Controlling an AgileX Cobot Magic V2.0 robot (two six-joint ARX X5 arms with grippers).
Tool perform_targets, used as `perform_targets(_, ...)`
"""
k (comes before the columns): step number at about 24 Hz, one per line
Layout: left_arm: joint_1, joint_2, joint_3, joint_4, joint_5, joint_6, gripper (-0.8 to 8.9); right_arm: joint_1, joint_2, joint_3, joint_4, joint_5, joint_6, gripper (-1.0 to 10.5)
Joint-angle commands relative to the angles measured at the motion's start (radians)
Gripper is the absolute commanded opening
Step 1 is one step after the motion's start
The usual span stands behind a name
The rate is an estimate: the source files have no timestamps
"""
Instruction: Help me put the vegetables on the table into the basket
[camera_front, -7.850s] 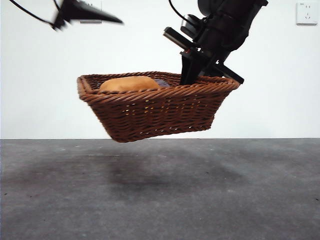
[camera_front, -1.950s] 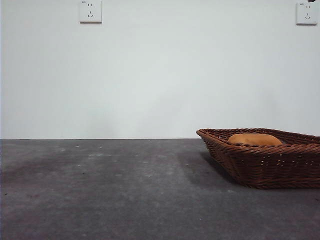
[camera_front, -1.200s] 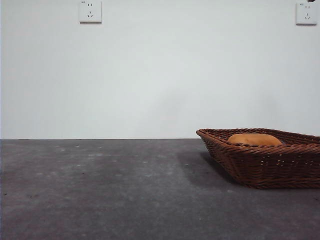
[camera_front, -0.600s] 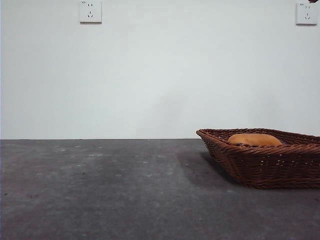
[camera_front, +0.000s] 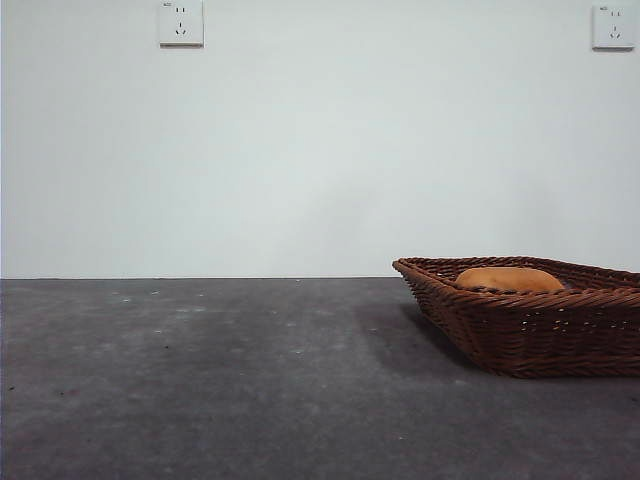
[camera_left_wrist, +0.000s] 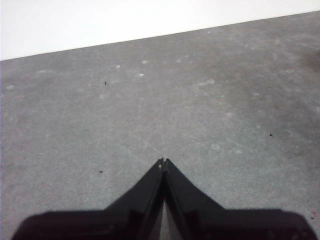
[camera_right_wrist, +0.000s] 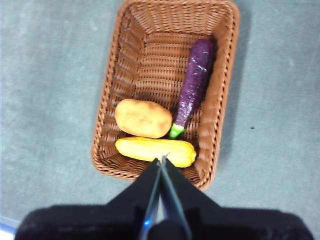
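Note:
The wicker basket (camera_front: 540, 330) stands on the table (camera_front: 200, 380) at the right edge of the front view. The right wrist view looks down into the basket (camera_right_wrist: 110, 110): the potato (camera_right_wrist: 143, 118), the corn cob (camera_right_wrist: 156, 151) and the purple eggplant (camera_right_wrist: 194, 85) all lie inside. Only the potato (camera_front: 508, 279) shows over the rim in the front view. My right gripper (camera_right_wrist: 162, 159) is shut and empty, high above the basket. My left gripper (camera_left_wrist: 163, 162) is shut and empty above bare table (camera_left_wrist: 160, 100).
Two wall sockets (camera_front: 180, 22) (camera_front: 612, 26) sit on the white wall behind. The grey table stretches left of the basket. Neither arm shows in the front view.
Earlier the basket hung in the air, held by a gripper; it now rests on the table at the right. The basket has not moved over the last 1.6 s.

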Motion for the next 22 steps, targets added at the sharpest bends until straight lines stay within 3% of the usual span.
perform_targets(1,0.003,0.011,-0.011,0.006,0.001,-0.008,-0.04,0.000,0.001,-0.002,-0.021,0.012,0.003,0.0)
perform_targets(7,0.003,0.045,-0.011,0.006,0.001,-0.008,-0.04,-0.003,-0.002,-0.002,0.008,0.066,-0.027,0.0)
perform_targets(10,0.003,0.065,-0.011,0.006,0.001,-0.008,-0.04,-0.005,-0.073,-0.003,0.156,0.068,-0.028,0.0)
perform_targets(13,0.003,0.080,-0.011,0.006,0.001,-0.008,-0.04,-0.006,-0.215,-0.008,0.330,0.002,-0.028,0.0)
perform_targets(15,0.003,0.093,-0.011,0.006,0.001,-0.008,-0.04,-0.008,-0.312,-0.027,0.399,0.003,-0.048,0.0)
perform_targets(20,0.003,0.117,-0.011,0.006,0.001,-0.008,-0.04,-0.009,-0.594,-0.317,0.604,0.005,-0.196,0.0)
perform_targets(22,0.003,0.126,-0.011,0.007,0.001,-0.008,-0.04,-0.013,-0.692,-0.479,0.686,0.006,-0.209,0.0)
